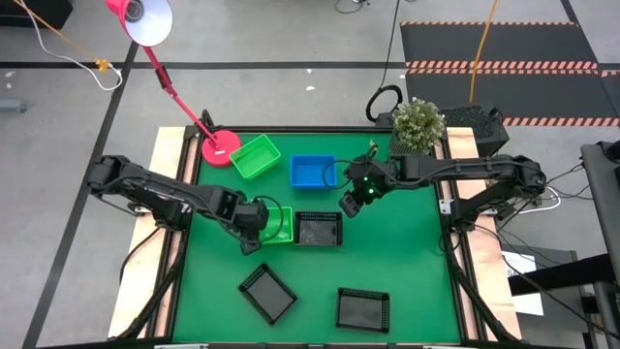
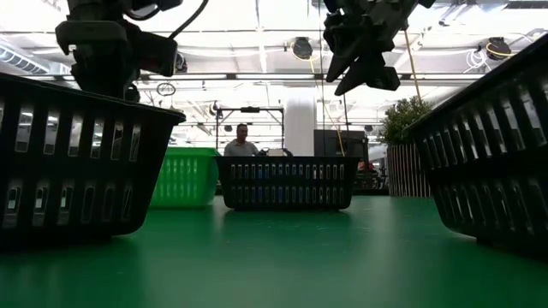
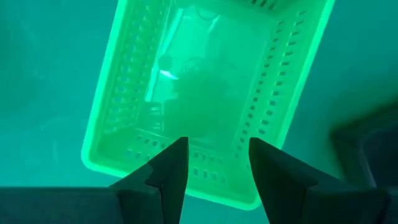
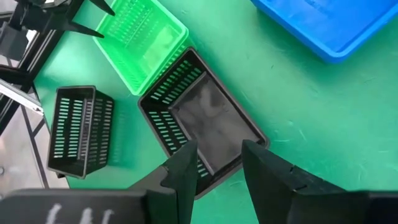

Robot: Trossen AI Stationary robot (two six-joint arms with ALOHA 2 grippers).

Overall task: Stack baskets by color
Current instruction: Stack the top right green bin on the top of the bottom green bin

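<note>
Right gripper (image 1: 349, 206) is hovering with jaws parted and nothing in them, just above the middle black mesh basket (image 1: 318, 229), whose long axis is running across the table. Left gripper (image 1: 254, 231), also parted and empty, is hanging over the green basket (image 1: 278, 225) touching that black basket's left side, so the right arm is nearer.

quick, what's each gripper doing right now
left gripper: open, above the green basket, holding nothing.
right gripper: open, above the black basket, holding nothing.
</note>
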